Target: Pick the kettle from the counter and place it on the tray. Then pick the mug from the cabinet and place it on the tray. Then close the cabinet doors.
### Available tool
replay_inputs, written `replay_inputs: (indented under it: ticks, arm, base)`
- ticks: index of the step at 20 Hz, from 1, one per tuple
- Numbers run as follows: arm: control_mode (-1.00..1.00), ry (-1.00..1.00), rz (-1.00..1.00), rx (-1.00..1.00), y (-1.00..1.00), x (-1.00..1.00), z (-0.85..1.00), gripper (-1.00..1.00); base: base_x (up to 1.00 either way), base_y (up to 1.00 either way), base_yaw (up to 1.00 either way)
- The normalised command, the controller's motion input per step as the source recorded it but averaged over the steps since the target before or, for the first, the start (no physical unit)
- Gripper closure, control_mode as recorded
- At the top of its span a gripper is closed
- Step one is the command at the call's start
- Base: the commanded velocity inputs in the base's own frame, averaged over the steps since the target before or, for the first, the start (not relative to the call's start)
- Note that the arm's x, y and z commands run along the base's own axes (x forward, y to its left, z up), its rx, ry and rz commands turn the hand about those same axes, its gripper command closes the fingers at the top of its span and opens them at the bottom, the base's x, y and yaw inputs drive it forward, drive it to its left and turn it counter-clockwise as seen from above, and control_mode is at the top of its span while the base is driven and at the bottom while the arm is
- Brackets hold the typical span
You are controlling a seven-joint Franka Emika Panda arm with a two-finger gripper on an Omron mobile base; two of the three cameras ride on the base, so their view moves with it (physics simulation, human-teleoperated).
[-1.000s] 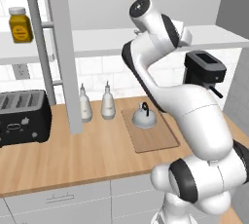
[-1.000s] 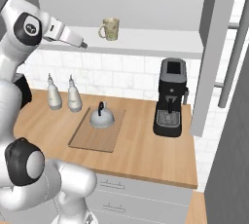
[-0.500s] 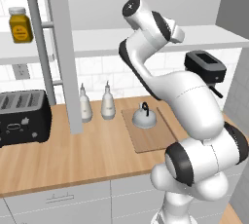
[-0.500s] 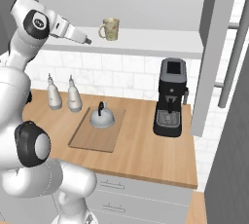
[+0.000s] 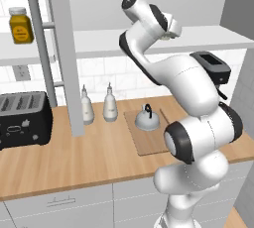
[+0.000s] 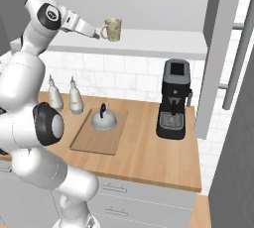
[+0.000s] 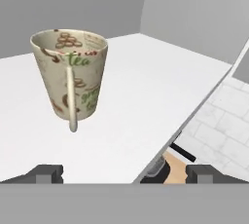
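Note:
The cream mug (image 7: 70, 74) with a green and brown pattern stands upright on the white cabinet shelf (image 7: 146, 96), its handle turned toward my hand. My gripper (image 7: 124, 174) is open and empty, a short way in front of the mug, which sits left of the gap between the fingers. From the right base, the gripper (image 6: 96, 34) is just left of the mug (image 6: 112, 28), not touching it. The pale grey kettle (image 6: 104, 119) sits on the tan tray (image 6: 96, 140) on the counter (image 6: 149, 152). The left base view has the gripper (image 5: 173, 29) at shelf height, above the kettle (image 5: 147, 119) and tray (image 5: 154, 145).
Both cabinet doors stand open: one (image 5: 62, 48) left of the arm, one (image 6: 218, 48) at the right with its bar handle (image 6: 240, 63). Two whitish bottles (image 5: 87, 108) (image 5: 109, 105), a black toaster (image 5: 22, 120) and a black coffee machine (image 6: 173, 98) stand on the counter. A yellow jar (image 5: 21, 25) sits on the shelf.
The arm has stretched further along the shelf, bringing the open gripper closer to the mug. Kettle, tray and doors have not moved.

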Motion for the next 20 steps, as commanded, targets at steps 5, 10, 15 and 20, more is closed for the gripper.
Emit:
replay_inputs:
  ticks: [5,10,15,20]
  arm:
    - [-1.00,0.00,0.00,0.00,-0.01,0.39,0.00,-1.00]
    - [-1.00,0.00,-0.02,0.00,-0.02,0.28,-0.01,-1.00]
    - [-1.00,0.00,-0.05,0.00,-0.09,0.21,-0.02,-1.00]
    - [-1.00,-0.04,-0.06,0.00,-0.05,0.25,-0.16,-1.00]
  base:
    - [0.00,0.00,0.00]
    - [0.00,0.00,0.00]
    - [0.00,0.00,0.00]
    - [0.00,0.00,0.00]
